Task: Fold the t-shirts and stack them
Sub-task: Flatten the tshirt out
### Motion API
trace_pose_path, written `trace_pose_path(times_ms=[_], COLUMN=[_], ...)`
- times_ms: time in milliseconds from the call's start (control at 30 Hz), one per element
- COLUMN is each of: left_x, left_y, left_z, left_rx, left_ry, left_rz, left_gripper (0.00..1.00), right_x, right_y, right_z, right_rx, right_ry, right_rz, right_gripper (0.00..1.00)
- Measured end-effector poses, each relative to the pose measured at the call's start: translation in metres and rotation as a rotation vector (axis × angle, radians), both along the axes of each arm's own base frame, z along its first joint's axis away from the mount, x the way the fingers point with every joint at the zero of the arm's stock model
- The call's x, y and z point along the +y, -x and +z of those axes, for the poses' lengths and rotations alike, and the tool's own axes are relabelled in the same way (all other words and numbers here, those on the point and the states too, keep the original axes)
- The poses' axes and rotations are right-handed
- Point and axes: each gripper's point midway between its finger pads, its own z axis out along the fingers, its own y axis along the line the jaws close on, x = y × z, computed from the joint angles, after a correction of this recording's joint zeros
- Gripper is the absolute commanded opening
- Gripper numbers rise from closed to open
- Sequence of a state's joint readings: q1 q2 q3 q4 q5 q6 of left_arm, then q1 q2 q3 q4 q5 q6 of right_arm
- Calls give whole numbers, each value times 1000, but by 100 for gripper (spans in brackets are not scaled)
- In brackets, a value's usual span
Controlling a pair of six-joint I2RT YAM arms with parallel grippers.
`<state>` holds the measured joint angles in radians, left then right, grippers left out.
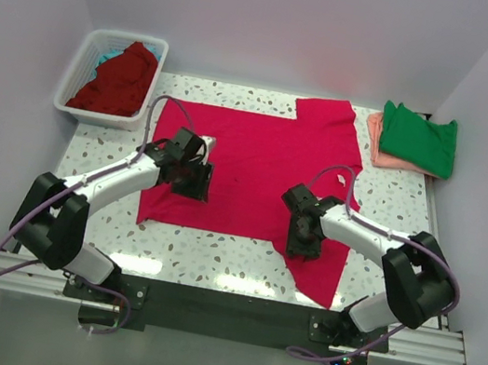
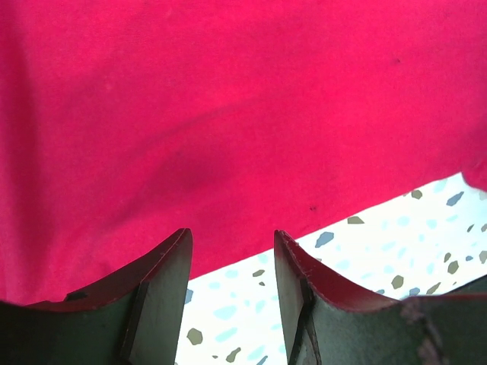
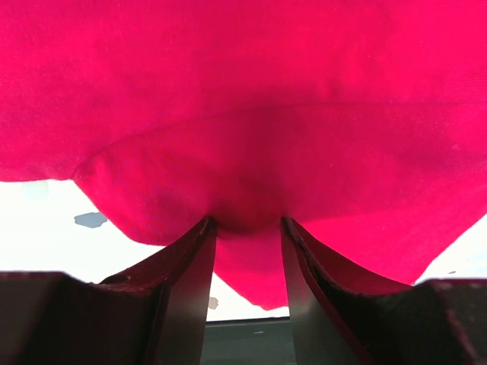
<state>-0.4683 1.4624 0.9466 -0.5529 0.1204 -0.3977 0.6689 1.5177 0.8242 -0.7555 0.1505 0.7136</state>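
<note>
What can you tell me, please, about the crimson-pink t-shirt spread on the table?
The crimson-pink t-shirt is soft, plain cloth, spread mostly flat and sideways on the speckled table. Its far sleeve points toward the back edge and its near sleeve toward the arms. The open left gripper sits at one edge, with bare table between its fingers. A fold of the cloth bulges between the right gripper's parted fingers.

We see a bright pink t-shirt (image 1: 259,152) spread flat on the speckled surface (image 1: 212,257). The left fingers (image 1: 195,183) are down over its left part, and the right fingers (image 1: 303,243) are at its near sleeve. At far right a green shirt (image 1: 419,140) lies folded on a salmon shirt (image 1: 374,137). A dark red shirt (image 1: 115,80) fills the white basket (image 1: 75,79).
</note>
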Motion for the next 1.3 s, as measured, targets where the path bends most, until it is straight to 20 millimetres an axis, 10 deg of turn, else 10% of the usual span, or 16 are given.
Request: trace_pose_path(times_ms=[567, 767, 967, 1300], left_x=[-9, -10, -7, 8], left_y=[3, 3, 0, -12], left_z=[2, 2, 1, -9], left_rx=[-17, -18, -30, -34], left_ry=[11, 11, -4, -90], left_rz=[-71, -73, -61, 46], left_gripper=[51, 51, 52, 50], right_x=[-20, -14, -13, -57], right_y=[-35, -48, -25, 51], right_z=[19, 52, 74, 47], right_rx=[-134, -226, -262, -89], right_ry=[55, -6, -65, 15], right_rz=[-55, -8, 37, -193], right_gripper=[36, 51, 56, 34])
